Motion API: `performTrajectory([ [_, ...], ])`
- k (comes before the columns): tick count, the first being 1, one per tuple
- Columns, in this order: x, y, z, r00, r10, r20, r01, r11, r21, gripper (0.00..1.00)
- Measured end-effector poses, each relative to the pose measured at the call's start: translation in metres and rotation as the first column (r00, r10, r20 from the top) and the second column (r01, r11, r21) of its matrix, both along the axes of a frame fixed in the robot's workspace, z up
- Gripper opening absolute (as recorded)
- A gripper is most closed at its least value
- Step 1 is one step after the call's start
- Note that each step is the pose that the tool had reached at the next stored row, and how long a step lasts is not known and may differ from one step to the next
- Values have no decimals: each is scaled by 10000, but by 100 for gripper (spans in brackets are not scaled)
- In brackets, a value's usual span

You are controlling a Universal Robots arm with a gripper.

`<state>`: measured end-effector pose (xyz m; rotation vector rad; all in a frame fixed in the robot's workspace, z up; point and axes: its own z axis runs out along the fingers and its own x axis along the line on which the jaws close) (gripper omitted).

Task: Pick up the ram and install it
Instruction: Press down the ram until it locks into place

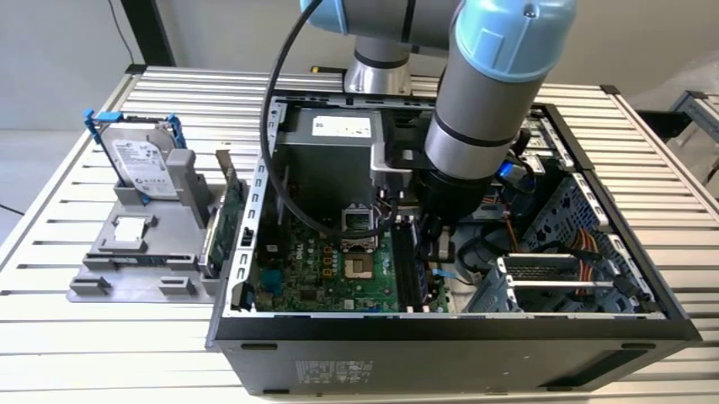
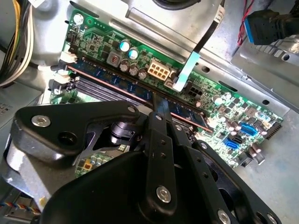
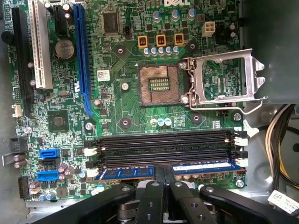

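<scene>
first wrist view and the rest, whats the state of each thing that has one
ram: standing in the outermost memory slot, claw closed on its middle
other memory slots: empty
cpu socket: empty, retention frame flipped open
computer case: side panel off, lying on its side
hard drive: upright in the grey holder, outside the case

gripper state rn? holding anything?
Gripper: shut on the ram, which sits in the motherboard slot row nearest it.
</scene>
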<state>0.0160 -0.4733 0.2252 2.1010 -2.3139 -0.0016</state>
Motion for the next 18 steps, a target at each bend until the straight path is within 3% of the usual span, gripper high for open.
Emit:
performTrajectory([
  [10, 0, -1, -84, 10000, 0, -5, 0, 10000, -18, 0],
  [18, 0, 1, -75, 10000, -1, -3, 1, 10000, -15, 0],
])
